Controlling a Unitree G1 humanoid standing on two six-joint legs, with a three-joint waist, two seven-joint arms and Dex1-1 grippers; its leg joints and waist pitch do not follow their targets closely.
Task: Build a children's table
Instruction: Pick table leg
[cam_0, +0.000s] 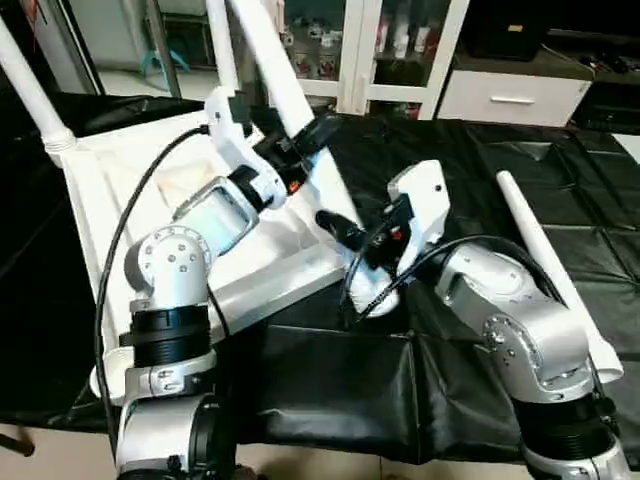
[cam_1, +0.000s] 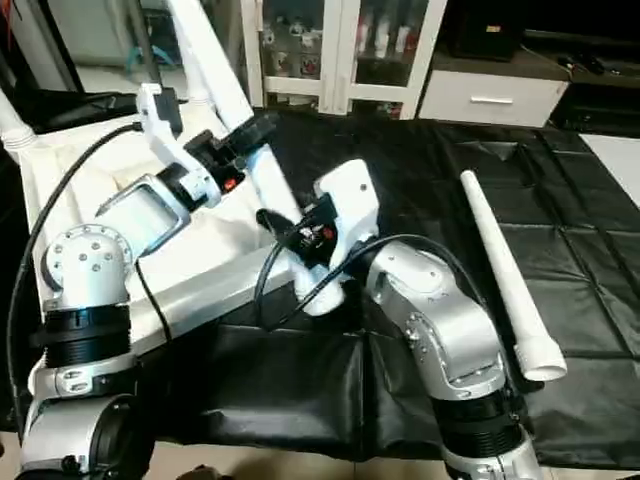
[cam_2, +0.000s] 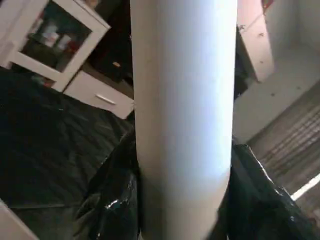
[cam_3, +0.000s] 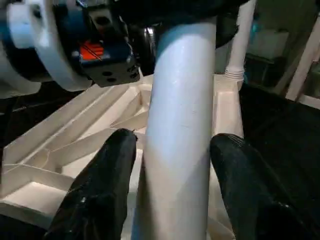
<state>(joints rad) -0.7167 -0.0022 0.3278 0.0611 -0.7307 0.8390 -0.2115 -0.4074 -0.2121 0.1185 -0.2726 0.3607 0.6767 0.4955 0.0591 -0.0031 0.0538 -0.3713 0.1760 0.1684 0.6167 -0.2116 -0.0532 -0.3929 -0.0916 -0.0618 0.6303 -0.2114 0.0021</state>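
Note:
The white tabletop (cam_0: 270, 288) lies upside down on the left of the black-covered surface, ribs up. Two legs stand in its far sockets (cam_0: 30, 85) (cam_0: 222, 45). A third leg (cam_0: 287, 75) leans over the near right corner socket. My left gripper (cam_0: 308, 137) is shut on this leg partway up, its black fingers (cam_2: 117, 200) pressing both sides. Lower down, my right gripper (cam_3: 175, 141) straddles the same leg (cam_3: 180, 100) just above the ribbed underside, open with small gaps at each finger. Another leg (cam_0: 545, 260) lies loose on the cover at the right.
A white glass-door cabinet (cam_0: 380, 50) and a white drawer unit (cam_0: 510, 95) stand behind the work surface. Black cover (cam_0: 330, 390) hangs over the front edge. Cables run from both wrists across the tabletop.

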